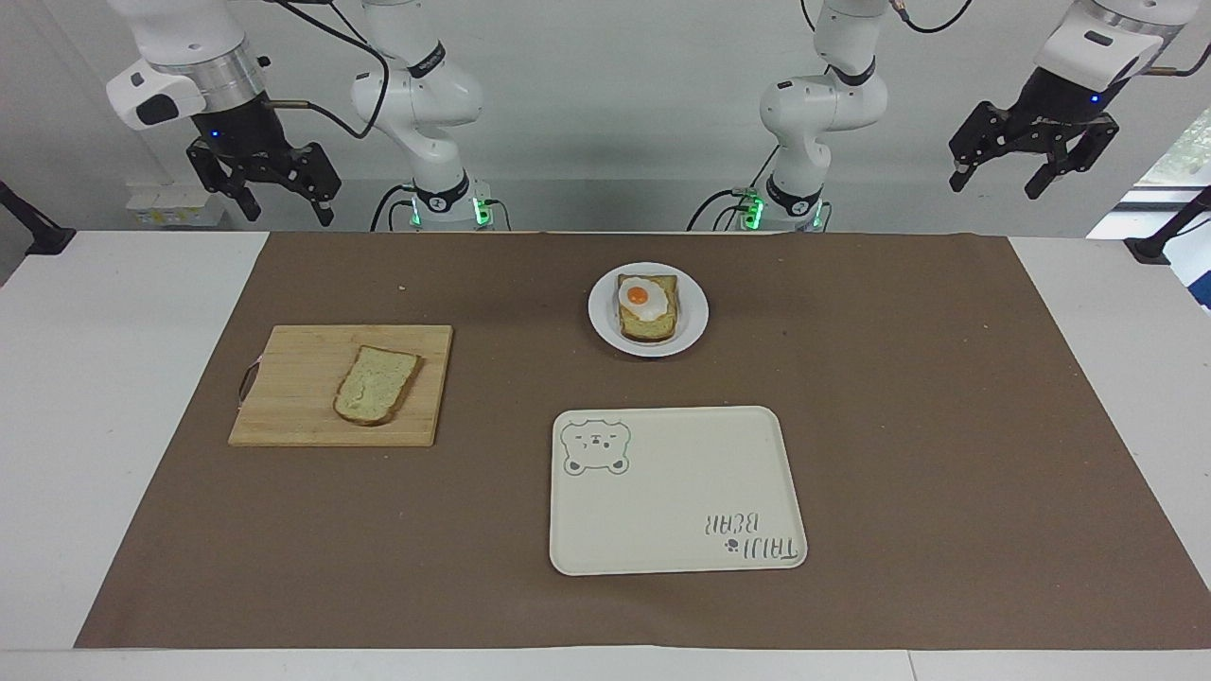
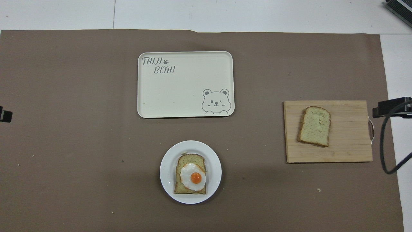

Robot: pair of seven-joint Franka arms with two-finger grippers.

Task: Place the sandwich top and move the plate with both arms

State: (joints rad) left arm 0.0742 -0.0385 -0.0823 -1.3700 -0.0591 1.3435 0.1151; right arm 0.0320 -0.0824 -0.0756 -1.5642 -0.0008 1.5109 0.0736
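Note:
The sandwich top (image 1: 377, 385) (image 2: 314, 126), a plain bread slice, lies flat on a wooden cutting board (image 1: 293, 397) (image 2: 347, 145) toward the right arm's end of the table. The small white plate (image 1: 695, 312) (image 2: 167, 167) sits mid-table near the robots and bears a bread slice with a fried egg (image 1: 647, 305) (image 2: 191, 175). My right gripper (image 1: 289, 206) hangs open and empty, high over the table's edge by the robots, at the board's end. My left gripper (image 1: 998, 180) hangs open and empty, high over the left arm's end. Both grippers partly show in the overhead view.
A rectangular cream tray with a bear drawing (image 1: 676, 492) (image 2: 185, 87) lies farther from the robots than the plate. A brown mat (image 1: 899, 426) (image 2: 80, 129) covers most of the table. Black clamp mounts (image 1: 28, 236) (image 1: 1168, 236) stand at both table ends.

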